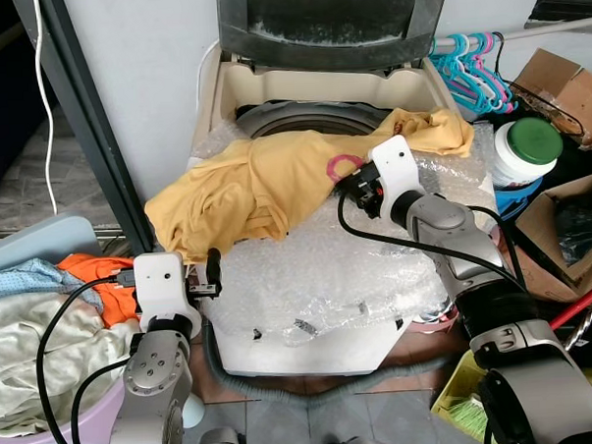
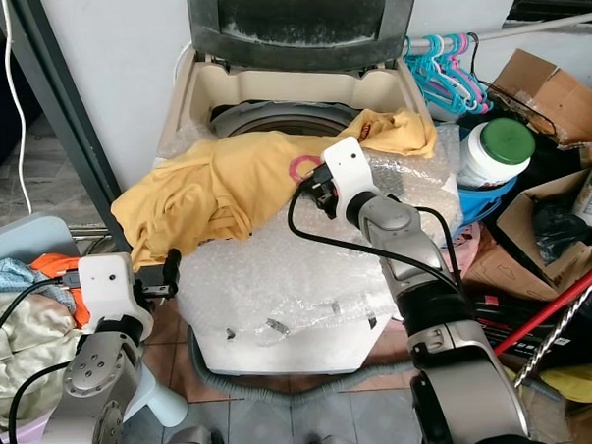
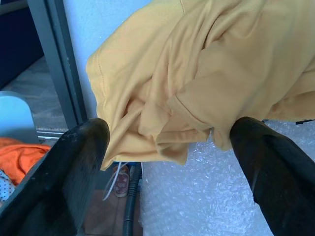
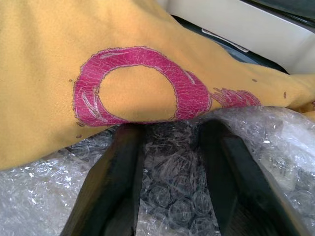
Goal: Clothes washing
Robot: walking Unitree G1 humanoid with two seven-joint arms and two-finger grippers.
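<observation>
At yellow shirt (image 1: 265,179) hem on washer (image 1: 311,329), right claw (image 4: 170,132) spread, left claw (image 3: 167,147) spread below.

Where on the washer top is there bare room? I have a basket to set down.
The bubble wrap along the front edge, between the left gripper and the right arm, lies bare. Behind it is crowded: the yellow shirt drapes over the drum opening, with the right gripper at its hem.
</observation>
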